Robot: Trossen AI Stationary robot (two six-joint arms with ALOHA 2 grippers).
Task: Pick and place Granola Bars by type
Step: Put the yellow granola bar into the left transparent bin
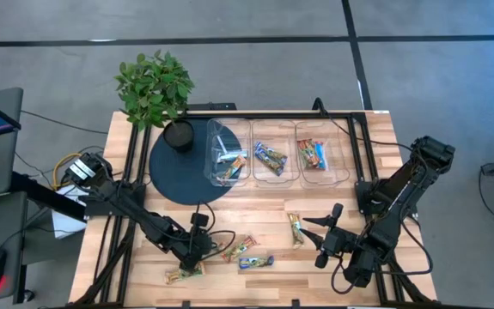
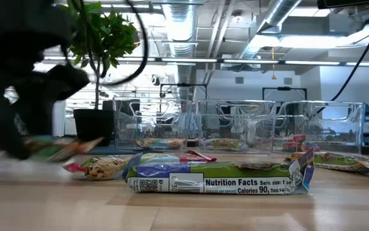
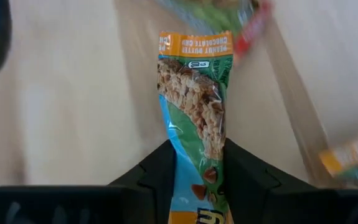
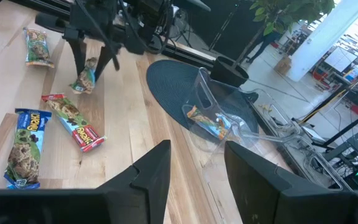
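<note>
Wooden table, 3 clear bins (image 1: 274, 160) along the far edge, round dark mat (image 1: 171, 167) and plant (image 1: 154, 86) far-left.

High view: left gripper (image 1: 200, 251) sits low over the near-left, by a bar. Loose bars on the wood: approx 5, i.e. a tan bar (image 1: 185, 272) just beside that gripper, a red bar (image 1: 240, 248), a blue bar (image 1: 256, 261) and a green bar (image 1: 295, 228) mid-table. Right gripper (image 1: 326, 236) waits near-right, holding nothing.

Low view: blue bar (image 2: 217, 178) lies flat up front; the 3 bins behind each hold some bars, count unclear.

Left wrist view: fingers (image 3: 160, 171) pinch narrow on a green-orange held bar (image 3: 197, 118) at one end; bar hangs out ahead.

Right wrist view: fingers (image 4: 157, 165) apart, nothing between; left bin (image 4: 219, 115) upright, partly on the mat.

Step in hand, my read: carry held bar to its matching bin. Do it well: lift clear of neighbours, keep the end-pinch firm since the wrapper is slick, release low inside the bin w/ same wrapper type.
</note>
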